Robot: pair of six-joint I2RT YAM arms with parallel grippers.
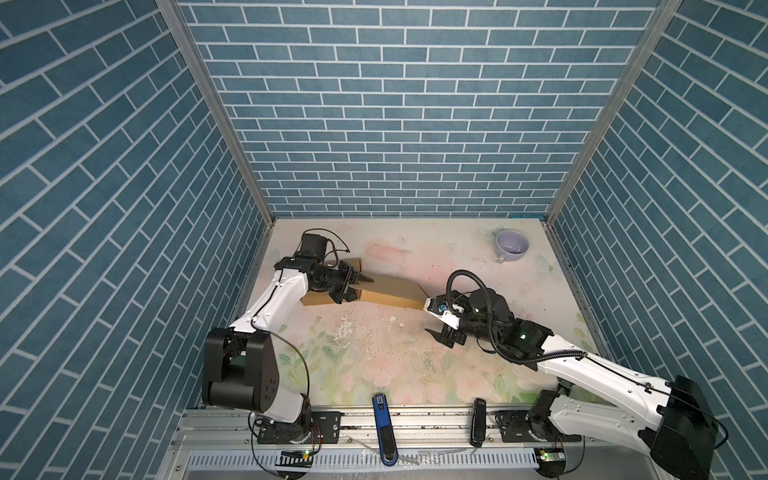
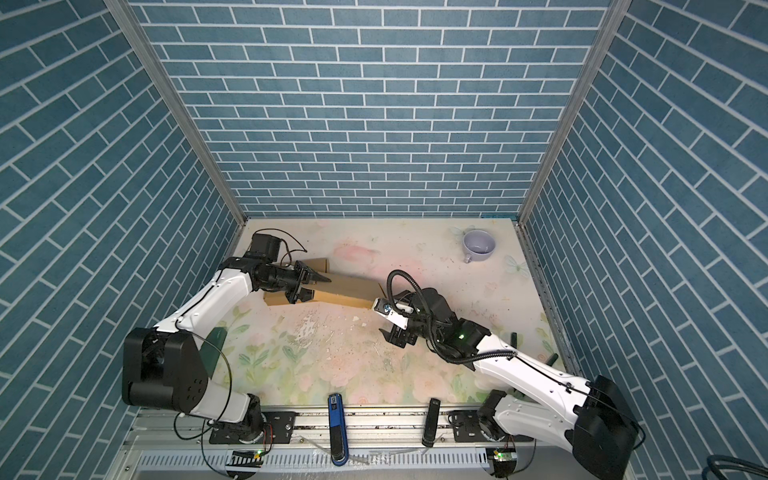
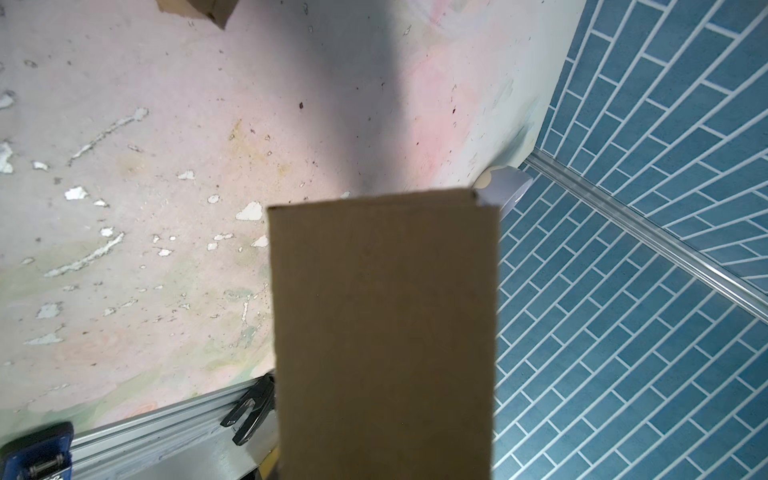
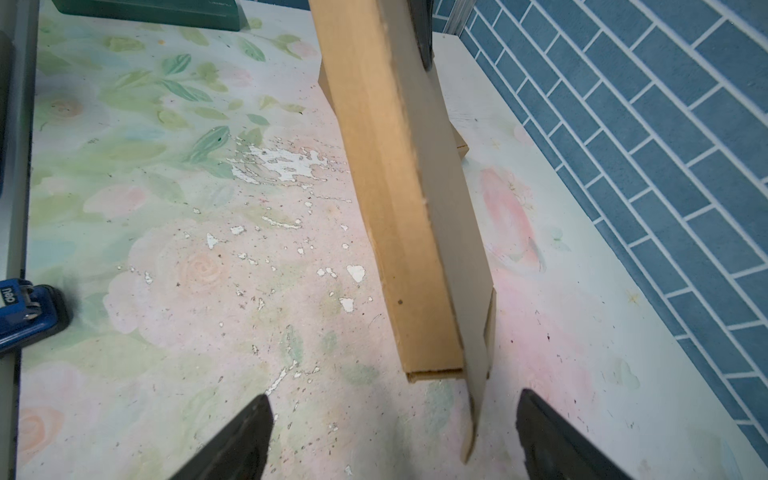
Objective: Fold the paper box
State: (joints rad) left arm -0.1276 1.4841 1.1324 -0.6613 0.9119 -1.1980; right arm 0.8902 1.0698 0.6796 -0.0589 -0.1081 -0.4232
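Observation:
The paper box (image 1: 390,291) (image 2: 345,291) is a long brown cardboard piece, part folded, held up over the table between the two arms. My left gripper (image 1: 357,286) (image 2: 311,284) is shut on its left part, one finger on top and one at the front face. In the left wrist view a box panel (image 3: 382,332) hides the fingers. My right gripper (image 1: 432,319) (image 2: 380,319) (image 4: 392,436) stands open at the box's right end. A thin flap edge (image 4: 473,415) reaches between the wide jaws and touches neither finger.
A lavender cup (image 1: 512,246) (image 2: 479,246) stands at the back right. A blue stapler (image 1: 384,428) (image 4: 25,311) and a black tool (image 1: 478,422) lie on the front rail. Blue brick walls close the left, back and right sides.

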